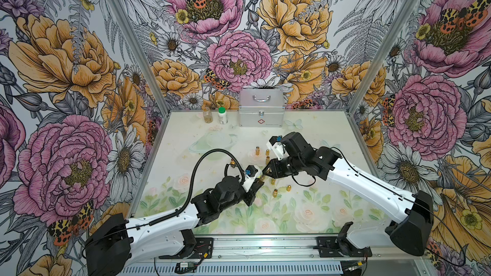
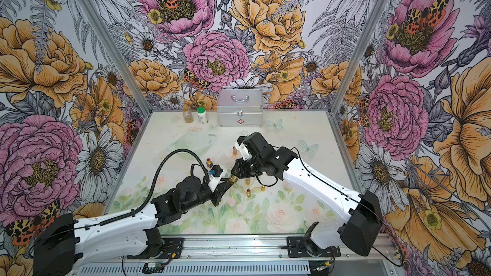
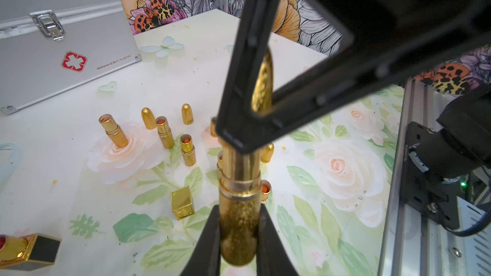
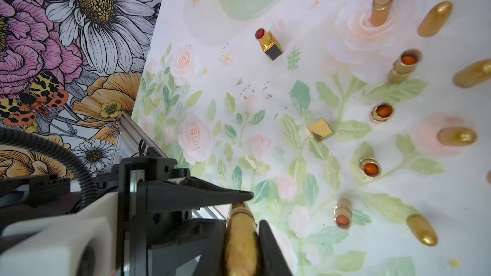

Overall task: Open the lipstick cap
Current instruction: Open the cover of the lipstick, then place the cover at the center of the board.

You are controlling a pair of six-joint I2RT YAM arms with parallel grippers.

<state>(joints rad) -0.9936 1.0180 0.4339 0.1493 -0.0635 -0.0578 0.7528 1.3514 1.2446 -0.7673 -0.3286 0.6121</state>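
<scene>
Left gripper (image 1: 258,181): jaws pinch the lower barrel of the lipstick, anchoring it so the body cannot follow a pull
Lipstick (image 3: 239,173): gold, held above the table (image 3: 305,155) mid-workspace, bridging the two grippers; the seam ring shows no gap, so it is judged unopened
Cap (image 3: 263,80): bullet-shaped end, seated on the barrel, pointing toward the right arm
Right gripper (image 4: 240,230): jaws pinch the cap, lined up along the tube's axis, probably to draw it straight off
Opened tubes (image 4: 382,112): stand on the table nearby with loose caps (image 4: 457,136) among them, apart from the held lipstick

Floral table (image 1: 318,208): open lipsticks (image 3: 113,131), loose caps (image 3: 148,118), metal case (image 1: 261,107), two bottles (image 1: 222,115).
</scene>
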